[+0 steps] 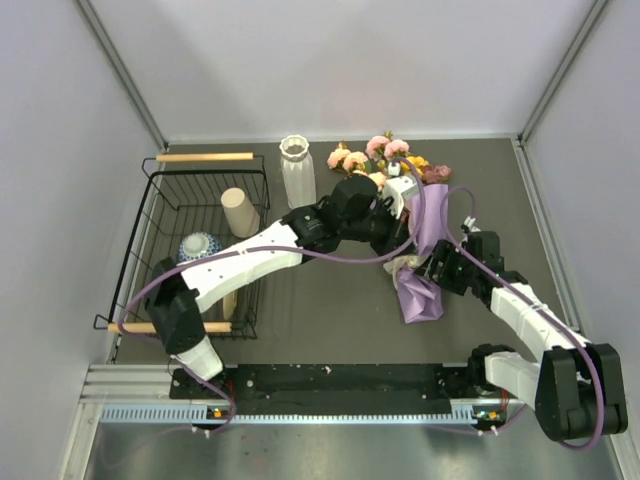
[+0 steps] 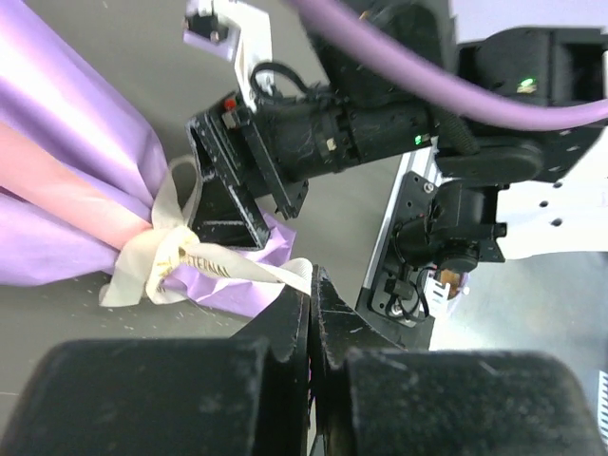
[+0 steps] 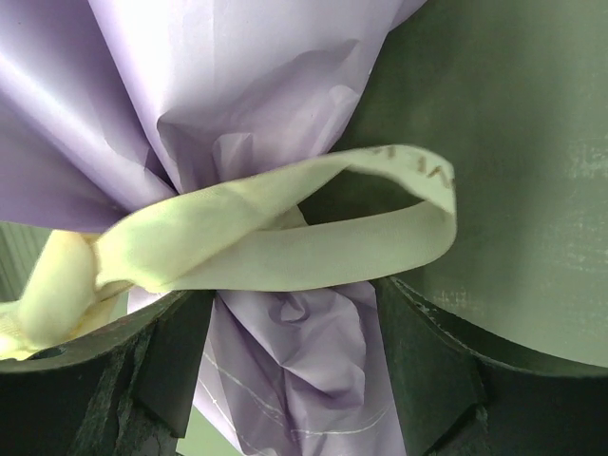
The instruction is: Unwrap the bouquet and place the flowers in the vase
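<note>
Left wrist view shows the left gripper closed on one tail of the ribbon. The bouquet lies right of centre, its flowers at the far end, just right of the vase. The right gripper straddles the paper wrap below the knot; paper fills the gap, but whether it pinches I cannot tell. It seems best to anchor the wrap firmly, then draw the tail straight away from the knot so the bow slips rather than tightens.

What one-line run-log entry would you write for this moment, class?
stage: untying ribbon | left fingers: shut on ribbon tail | right fingers: astride wrap under ribbon, grip unclear | vase: upright, flowers not in
</note>
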You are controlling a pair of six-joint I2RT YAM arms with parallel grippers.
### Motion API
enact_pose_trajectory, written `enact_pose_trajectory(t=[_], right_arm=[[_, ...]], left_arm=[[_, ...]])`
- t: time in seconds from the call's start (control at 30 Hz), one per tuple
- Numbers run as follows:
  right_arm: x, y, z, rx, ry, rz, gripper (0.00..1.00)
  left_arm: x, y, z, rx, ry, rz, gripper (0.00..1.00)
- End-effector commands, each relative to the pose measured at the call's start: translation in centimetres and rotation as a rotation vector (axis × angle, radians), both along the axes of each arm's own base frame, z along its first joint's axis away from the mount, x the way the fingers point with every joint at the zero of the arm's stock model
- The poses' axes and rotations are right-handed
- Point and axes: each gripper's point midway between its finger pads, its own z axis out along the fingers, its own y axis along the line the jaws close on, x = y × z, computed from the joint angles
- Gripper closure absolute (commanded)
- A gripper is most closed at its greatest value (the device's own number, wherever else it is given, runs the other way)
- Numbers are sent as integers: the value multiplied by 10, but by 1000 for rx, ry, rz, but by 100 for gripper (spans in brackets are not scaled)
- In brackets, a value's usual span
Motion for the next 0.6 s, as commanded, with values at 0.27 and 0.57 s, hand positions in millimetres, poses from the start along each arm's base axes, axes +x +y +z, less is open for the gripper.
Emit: enact_pose_trajectory(t=[0.27, 0.57], right_arm=[[11, -10, -5, -46, -11, -66, 31], [12, -14, -13, -66, 35, -90, 31]], left_arm=[[12, 46, 144, -195, -372, 134, 100], [2, 106, 219, -279, -614, 243, 100]])
